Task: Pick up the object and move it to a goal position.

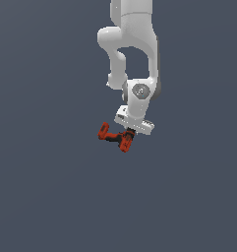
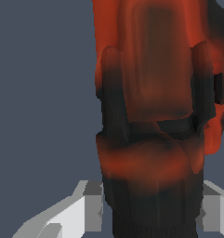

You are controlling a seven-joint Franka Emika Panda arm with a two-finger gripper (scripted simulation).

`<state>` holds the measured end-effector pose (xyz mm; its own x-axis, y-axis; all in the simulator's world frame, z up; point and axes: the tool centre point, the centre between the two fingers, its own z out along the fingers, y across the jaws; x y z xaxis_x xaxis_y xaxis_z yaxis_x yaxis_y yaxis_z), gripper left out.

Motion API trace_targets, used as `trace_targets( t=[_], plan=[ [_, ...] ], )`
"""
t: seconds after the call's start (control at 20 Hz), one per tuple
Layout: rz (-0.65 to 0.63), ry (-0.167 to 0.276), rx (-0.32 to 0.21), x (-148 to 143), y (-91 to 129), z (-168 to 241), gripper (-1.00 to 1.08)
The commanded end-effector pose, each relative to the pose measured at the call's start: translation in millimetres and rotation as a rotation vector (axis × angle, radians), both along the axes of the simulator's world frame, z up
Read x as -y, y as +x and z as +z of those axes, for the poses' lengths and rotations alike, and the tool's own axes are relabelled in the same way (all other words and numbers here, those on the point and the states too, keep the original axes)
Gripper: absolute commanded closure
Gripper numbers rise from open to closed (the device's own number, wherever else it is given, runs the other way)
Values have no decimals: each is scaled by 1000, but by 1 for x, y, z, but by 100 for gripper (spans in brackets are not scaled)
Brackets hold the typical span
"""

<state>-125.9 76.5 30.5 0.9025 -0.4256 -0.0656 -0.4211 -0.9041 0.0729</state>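
Note:
The object (image 1: pixel 108 134) is a small red-orange and black drill-shaped tool. In the exterior view it sits just below the white arm's hand, stretching towards the exterior view's left. My gripper (image 1: pixel 128 136) is shut on it near its dark end. In the wrist view the tool (image 2: pixel 150 93) fills most of the picture, red above and dark below. The grey fingers (image 2: pixel 91 204) show on either side of its dark part. I cannot tell whether the tool touches the surface or hangs above it.
The white arm (image 1: pixel 134 44) comes down from the top of the exterior view. A plain grey-blue surface (image 1: pixel 41 197) lies all around. No other objects and no goal marker show.

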Motion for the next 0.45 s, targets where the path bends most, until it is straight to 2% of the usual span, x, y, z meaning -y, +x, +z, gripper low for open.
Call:
trace_targets(
  t=[0.0, 0.4],
  plan=[
    [2, 1, 4, -11, -8, 6, 108],
    [1, 1, 3, -29, -24, 12, 108]
  ],
)
